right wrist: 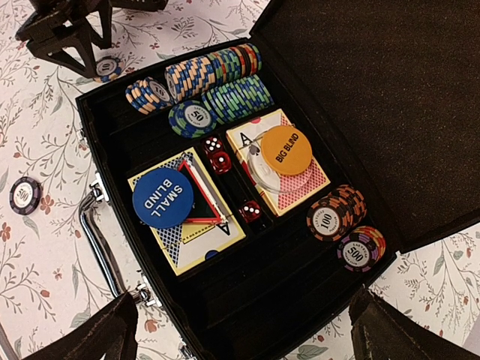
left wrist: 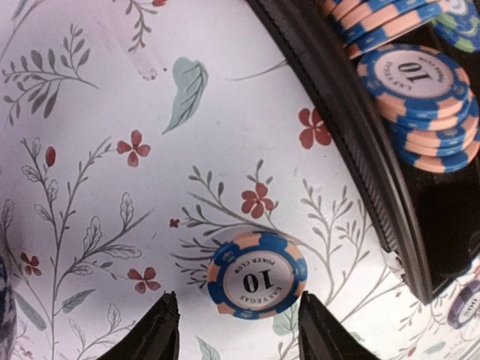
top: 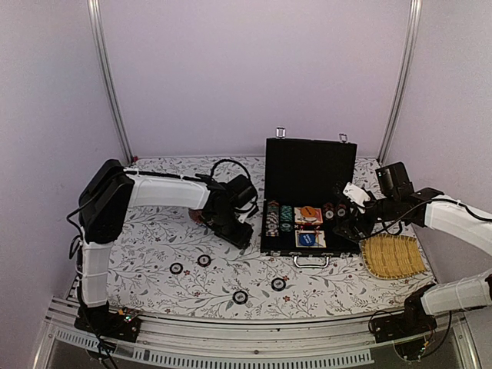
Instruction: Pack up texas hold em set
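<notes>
Left tool [left wrist: 238,298]: jaws part-way apart, gripping nothing. A blue-and-peach "10" chip [left wrist: 257,275] lies flat on the floral tabletop [left wrist: 112,90] between the fingertips, closer to the right one. Cannot tell whether it touches that one.

Nearer the arm bases than this tool: four loose chips [top: 204,260] scattered on the tabletop, well apart from each other.

Just right of the left tool: the black wall of the briefcase [left wrist: 352,127]. It blocks the straight way to the chip rows [right wrist: 210,75] inside. Case open, lid [top: 310,169] upright on the far side, silver handle [top: 310,261] on the near side.

Right tool [right wrist: 244,300]: jaws wide, empty, hanging over the right end of the case. Below it:
- two card decks
- a blue "SMALL BLIND" disc [right wrist: 163,198] on one
- the orange disc [right wrist: 286,150] on the red-pink deck [right wrist: 307,184]
- red dice [right wrist: 250,211] between them
- two short chip stacks [right wrist: 337,214]

Beside the right tool, towards the bases: yellow woven tray [top: 393,256], just beside the case's near right corner.
</notes>
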Controlling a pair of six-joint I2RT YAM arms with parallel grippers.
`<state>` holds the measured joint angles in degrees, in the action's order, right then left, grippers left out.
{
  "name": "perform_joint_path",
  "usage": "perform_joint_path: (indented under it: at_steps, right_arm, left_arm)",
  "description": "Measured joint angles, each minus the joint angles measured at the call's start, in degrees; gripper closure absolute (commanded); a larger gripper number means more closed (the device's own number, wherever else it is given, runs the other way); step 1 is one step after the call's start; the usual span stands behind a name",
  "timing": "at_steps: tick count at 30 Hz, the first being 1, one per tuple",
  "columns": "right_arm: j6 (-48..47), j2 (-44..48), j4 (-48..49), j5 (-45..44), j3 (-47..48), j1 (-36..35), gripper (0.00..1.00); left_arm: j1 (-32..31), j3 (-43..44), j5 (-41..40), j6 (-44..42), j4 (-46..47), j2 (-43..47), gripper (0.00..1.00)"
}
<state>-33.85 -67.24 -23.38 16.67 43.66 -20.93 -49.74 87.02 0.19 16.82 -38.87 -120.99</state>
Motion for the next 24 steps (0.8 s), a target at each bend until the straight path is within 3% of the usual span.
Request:
perform_joint_path:
  at_steps: [11, 19, 24]
  right_arm:
    - [-0.46, 0.02, 1.62, -0.63, -2.29, 0.44, 0.01]
    - [-0.63, 0.07, 2.08, -0.7, -2.49, 0.81, 0.01]
    - [-0.66, 0.07, 2.14, -0.7, -2.49, 0.83, 0.01]
  left_arm:
    - [0.0, 7.19, 2.4, -2.67, -6.16, -3.17, 0.43]
    - [-0.02, 10.49, 2.16, -3.65, -7.93, -6.64, 0.56]
    - [-0.04, 11.67, 2.25, -3.91, -9.46, -7.3, 0.51]
